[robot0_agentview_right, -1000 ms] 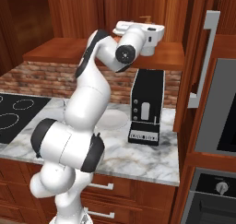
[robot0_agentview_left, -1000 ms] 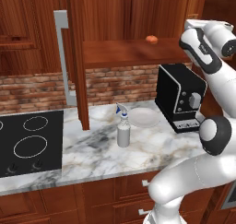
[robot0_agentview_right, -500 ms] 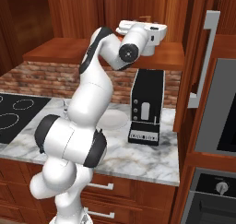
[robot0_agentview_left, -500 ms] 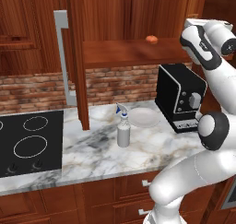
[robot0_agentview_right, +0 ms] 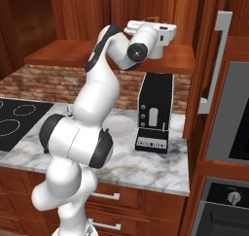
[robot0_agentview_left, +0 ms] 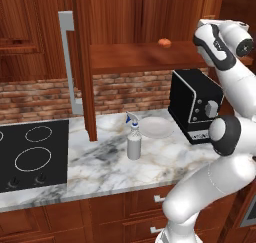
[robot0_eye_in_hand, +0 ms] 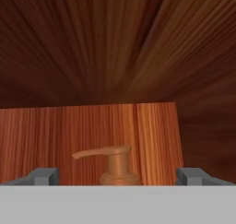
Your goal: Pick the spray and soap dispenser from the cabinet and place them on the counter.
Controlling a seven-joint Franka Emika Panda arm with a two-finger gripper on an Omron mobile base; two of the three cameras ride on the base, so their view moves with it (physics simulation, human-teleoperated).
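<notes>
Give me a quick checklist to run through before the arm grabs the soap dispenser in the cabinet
1. Gripper open wide: ok.
2. Soap dispenser between the fingertips in the hand view: ok, its pump sits midway.
3. Cabinet door open: ok.
4. Spray already on the counter: ok, upright beside the white plate.
5. Fingers low enough to take the dispenser's body: cannot tell, the body is hidden.
6. Free counter space for setting it down: ok, in front of the spray.

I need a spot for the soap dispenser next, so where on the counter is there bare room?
The counter is bare between the cooktop and the spray, and along its front edge. It is crowded toward the back right, where the white plate sits close to the black appliance.
</notes>
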